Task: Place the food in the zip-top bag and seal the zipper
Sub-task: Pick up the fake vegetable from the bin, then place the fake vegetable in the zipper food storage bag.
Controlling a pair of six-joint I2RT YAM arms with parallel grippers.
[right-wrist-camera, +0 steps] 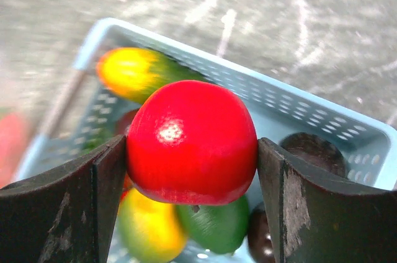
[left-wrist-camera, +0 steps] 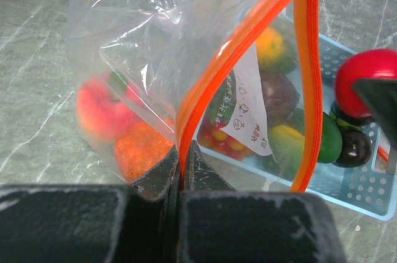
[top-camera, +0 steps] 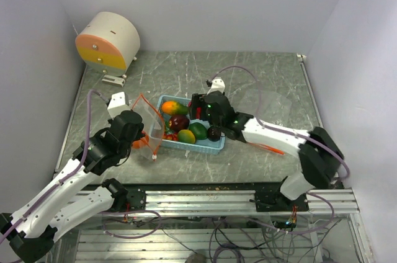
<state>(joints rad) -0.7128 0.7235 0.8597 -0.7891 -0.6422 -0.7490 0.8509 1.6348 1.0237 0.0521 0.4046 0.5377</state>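
Observation:
My left gripper [left-wrist-camera: 184, 151] is shut on the orange zipper edge [left-wrist-camera: 248, 46] of the clear zip-top bag [top-camera: 149, 121] and holds its mouth open towards the basket. Inside the bag lie a peach [left-wrist-camera: 99, 111] and an orange fruit. My right gripper [right-wrist-camera: 192, 151] is shut on a red apple [right-wrist-camera: 192, 142] and holds it above the light blue basket [right-wrist-camera: 298, 98]. The apple also shows at the right of the left wrist view [left-wrist-camera: 372, 80]. In the basket lie a yellow-green piece [right-wrist-camera: 136, 74], a green piece [right-wrist-camera: 217, 226] and dark purple pieces [right-wrist-camera: 313, 151].
The basket [top-camera: 217, 146] stands mid-table, just right of the bag. A round white and orange device [top-camera: 108, 41] stands at the back left. White walls close in the table at the back and on both sides.

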